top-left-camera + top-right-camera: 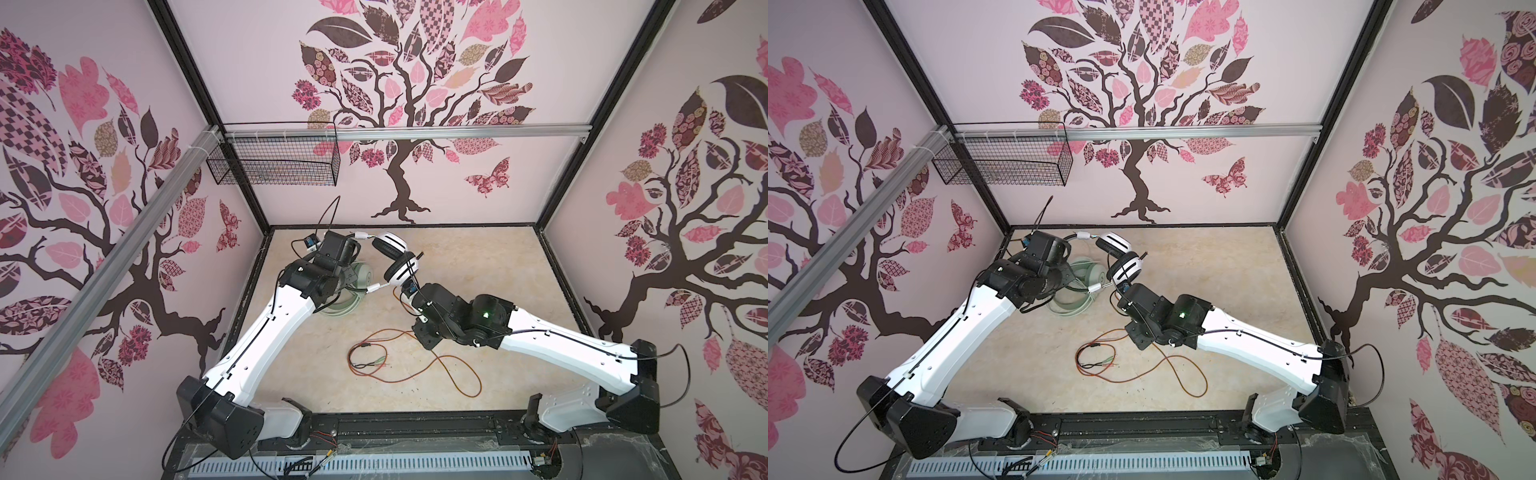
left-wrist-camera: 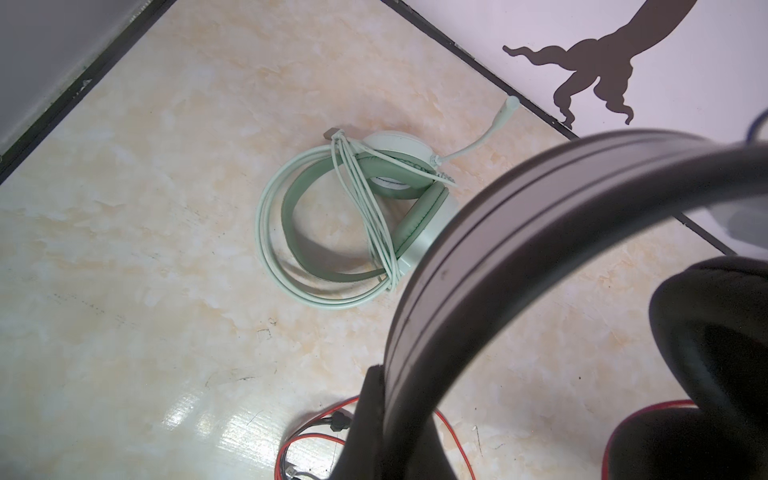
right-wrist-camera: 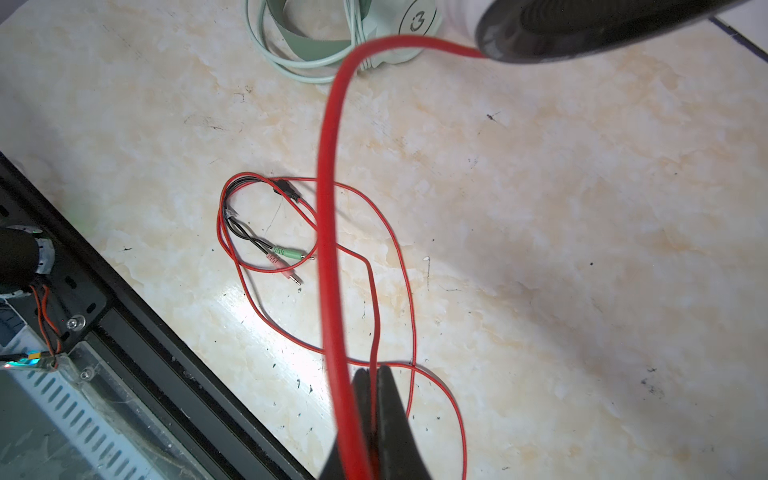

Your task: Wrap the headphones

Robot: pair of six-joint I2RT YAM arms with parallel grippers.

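Note:
The white-and-black headphones point(image 1: 395, 253) hang above the table between both arms, seen in both top views point(image 1: 1121, 259). My left gripper point(image 2: 387, 380) is shut on their thin black band point(image 2: 478, 257). My right gripper point(image 3: 371, 372) is shut on the thin orange-red cable point(image 3: 399, 270), just below the lower earcup point(image 1: 400, 272). The cable's loose loops point(image 1: 415, 374) and its green and pink plugs point(image 3: 286, 257) lie on the table. The mint-green headphones point(image 2: 419, 224) lie flat with their pale cable wound round them, partly under my left arm point(image 1: 362, 272).
A black wire basket point(image 1: 274, 162) hangs on the back wall at the left, under a metal rail point(image 1: 457, 133). Patterned walls close in the beige table point(image 1: 498, 270) on three sides. A black frame bar point(image 1: 415, 424) runs along the front edge.

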